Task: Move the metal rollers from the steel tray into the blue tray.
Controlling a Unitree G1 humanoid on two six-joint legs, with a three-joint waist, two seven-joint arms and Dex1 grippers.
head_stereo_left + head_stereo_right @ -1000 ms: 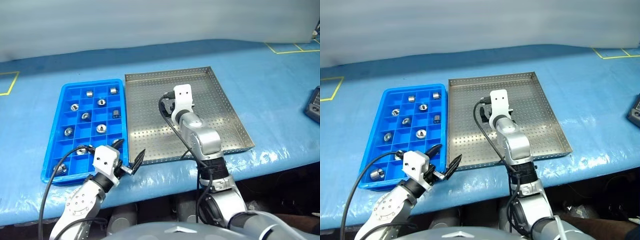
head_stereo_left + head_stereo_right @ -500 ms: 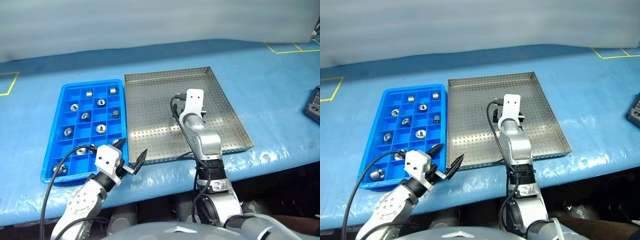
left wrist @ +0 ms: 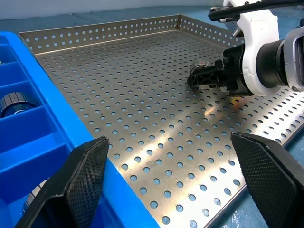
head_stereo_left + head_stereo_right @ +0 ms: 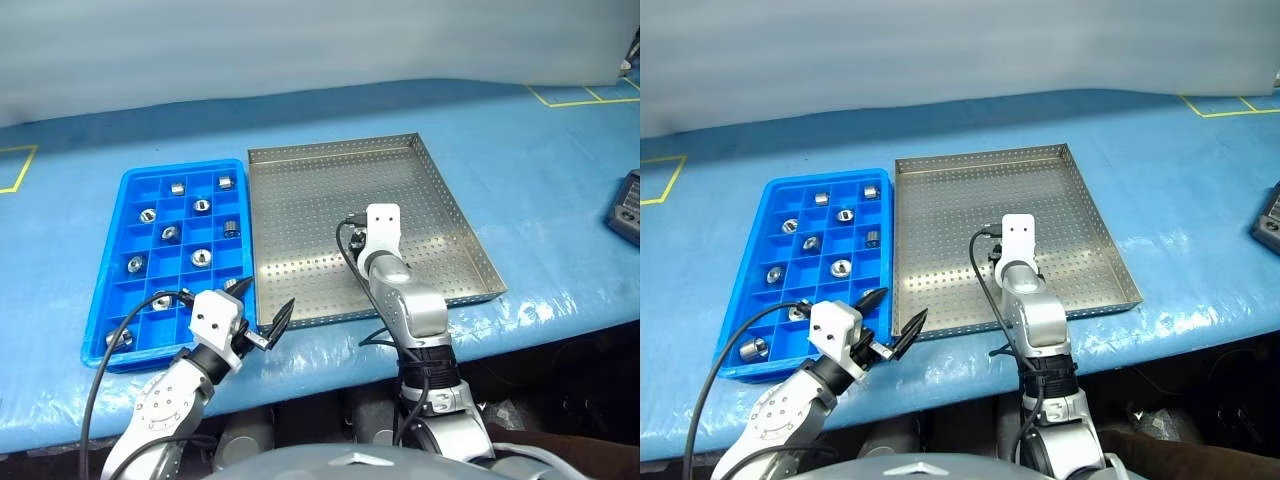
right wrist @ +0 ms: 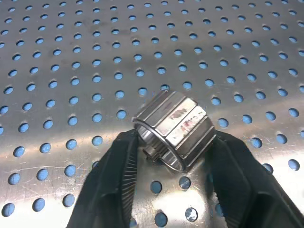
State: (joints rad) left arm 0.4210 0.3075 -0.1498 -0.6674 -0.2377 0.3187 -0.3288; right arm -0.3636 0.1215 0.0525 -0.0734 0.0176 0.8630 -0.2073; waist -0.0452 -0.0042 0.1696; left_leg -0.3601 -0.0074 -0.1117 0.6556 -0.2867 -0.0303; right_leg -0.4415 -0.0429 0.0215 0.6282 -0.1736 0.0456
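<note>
Head view: the steel tray [image 4: 300, 190] sits right of the blue tray [image 4: 140, 265], which holds several metal rollers [image 4: 202, 258]. Left wrist view: left gripper [image 3: 180, 178] gapes wide, idle. Right wrist view: right gripper [image 5: 173, 164] pinches 1 roller [image 5: 174, 128] resting on the steel tray, ready for lifting.

right gripper [image 5: 173, 156] lowered, closed on roller [image 5: 174, 129]

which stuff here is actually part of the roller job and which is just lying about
Part of the job:
- metal roller between the right gripper fingers
- steel tray
- blue tray with rollers in it
- left gripper, open

Lying about:
- dark device at the table edge
- yellow tape marks
</note>
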